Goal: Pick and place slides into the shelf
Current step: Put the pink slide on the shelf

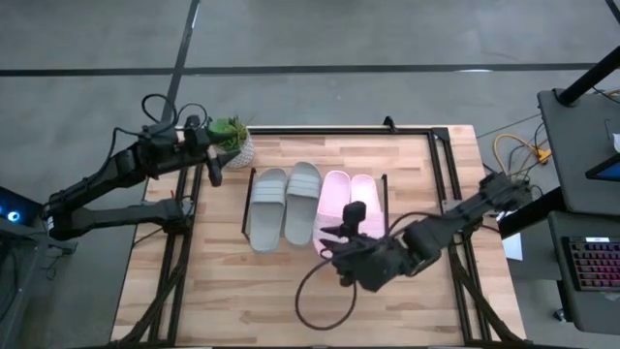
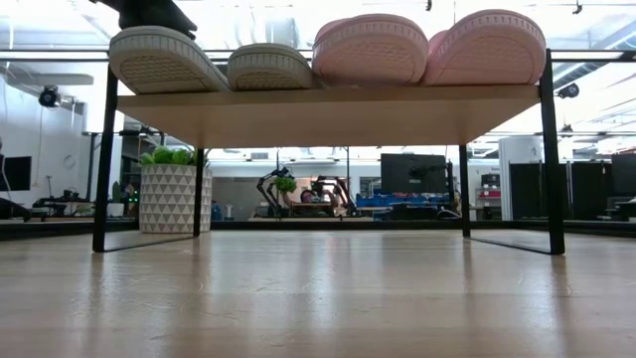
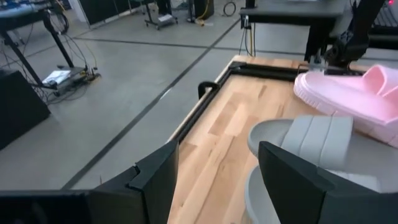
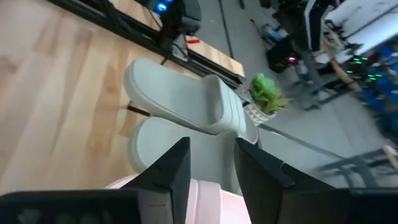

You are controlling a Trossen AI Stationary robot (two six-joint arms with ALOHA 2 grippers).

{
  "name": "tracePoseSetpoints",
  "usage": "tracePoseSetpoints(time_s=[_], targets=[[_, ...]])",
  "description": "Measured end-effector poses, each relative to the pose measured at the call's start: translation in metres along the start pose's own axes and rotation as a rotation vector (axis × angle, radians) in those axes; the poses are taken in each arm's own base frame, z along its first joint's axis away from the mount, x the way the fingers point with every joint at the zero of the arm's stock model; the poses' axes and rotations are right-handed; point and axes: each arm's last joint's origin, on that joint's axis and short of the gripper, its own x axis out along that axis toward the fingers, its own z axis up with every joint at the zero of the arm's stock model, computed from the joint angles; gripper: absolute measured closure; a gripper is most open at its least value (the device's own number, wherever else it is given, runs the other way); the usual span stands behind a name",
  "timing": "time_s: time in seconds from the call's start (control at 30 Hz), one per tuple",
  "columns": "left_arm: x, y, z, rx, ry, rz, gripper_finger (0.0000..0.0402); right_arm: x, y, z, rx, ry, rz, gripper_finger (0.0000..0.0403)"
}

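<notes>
All four slides lie side by side on the shelf's (image 1: 244,208) wooden board (image 2: 328,111), soles down. The two grey slides (image 1: 266,208) (image 1: 302,202) are on the left and the two pale pink ones (image 1: 334,199) (image 1: 363,197) on the right. In the low view their near ends (image 2: 164,60) (image 2: 373,48) stick out over the board's edge. My right gripper (image 1: 354,215) (image 4: 211,165) hovers mostly shut over the near end of the pink slides (image 4: 205,193). My left gripper (image 1: 214,174) (image 3: 214,180) is open beside the shelf's far left corner, facing the grey slides (image 3: 323,134).
A potted plant in a white patterned pot (image 1: 235,141) (image 2: 171,194) stands at the table's far left, just behind my left gripper. A black frame (image 1: 441,184) borders the table. A black cable (image 1: 315,296) loops over the bare wood near the front, below my right arm.
</notes>
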Motion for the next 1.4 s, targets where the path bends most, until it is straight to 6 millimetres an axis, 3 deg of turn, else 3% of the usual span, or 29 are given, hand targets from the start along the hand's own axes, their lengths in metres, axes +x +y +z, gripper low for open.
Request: tracePoseSetpoints(time_s=[0.3,0.5,0.73,1.1,1.4], targets=[[0.008,-0.003,-0.02,0.007,0.077,-0.008,0.0195,-0.005,0.028,-0.002,0.06,0.011,-0.059,0.0268],[0.01,-0.003,-0.025,-0.037,0.095,-0.008,0.0195,-0.017,0.057,-0.005,-0.02,0.007,-0.013,0.0219],[0.002,-0.003,-0.025,-0.046,0.071,-0.006,0.0195,-0.011,0.092,-0.011,-0.114,0.023,-0.044,0.0172],[-0.004,-0.003,-0.034,-0.097,0.064,-0.003,0.0195,0.021,0.132,-0.029,-0.273,0.087,-0.232,0.0196],[-0.012,-0.003,-0.04,-0.099,0.037,-0.002,0.0195,0.043,0.121,-0.035,-0.305,0.147,-0.323,0.0223]])
